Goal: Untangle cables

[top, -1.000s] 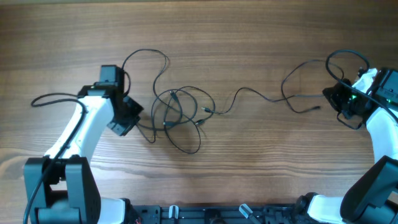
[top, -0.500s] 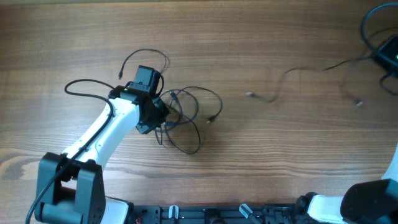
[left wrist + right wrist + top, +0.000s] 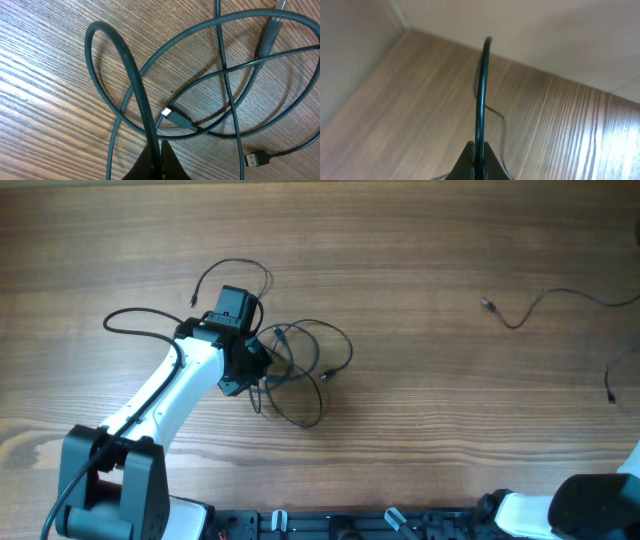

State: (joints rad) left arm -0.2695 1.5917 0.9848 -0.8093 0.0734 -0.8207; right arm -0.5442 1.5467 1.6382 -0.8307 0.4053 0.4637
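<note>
The cables [image 3: 300, 365] lie as a loose bunch of thin black loops left of the table's middle. My left gripper [image 3: 256, 366] sits at the bunch's left edge. In the left wrist view it [image 3: 156, 152] is shut on one black cable [image 3: 131, 75] that arcs up from the jaws, with crossing loops and a USB plug [image 3: 257, 160] beside it. A separate cable [image 3: 520, 315] lies stretched at the far right and runs off the frame. My right gripper [image 3: 479, 150] is shut on a black cable [image 3: 481, 90] held up above the table; it is outside the overhead view.
A plug end [image 3: 610, 394] hangs near the right edge. The left arm's own thick wire [image 3: 135, 315] loops beside the arm. The table's front rail [image 3: 330, 525] runs along the bottom.
The right-hand cable has been drawn clear of the bunch and further right, its free end sliding toward the right edge. The left gripper moved into the bunch, then stayed still.
</note>
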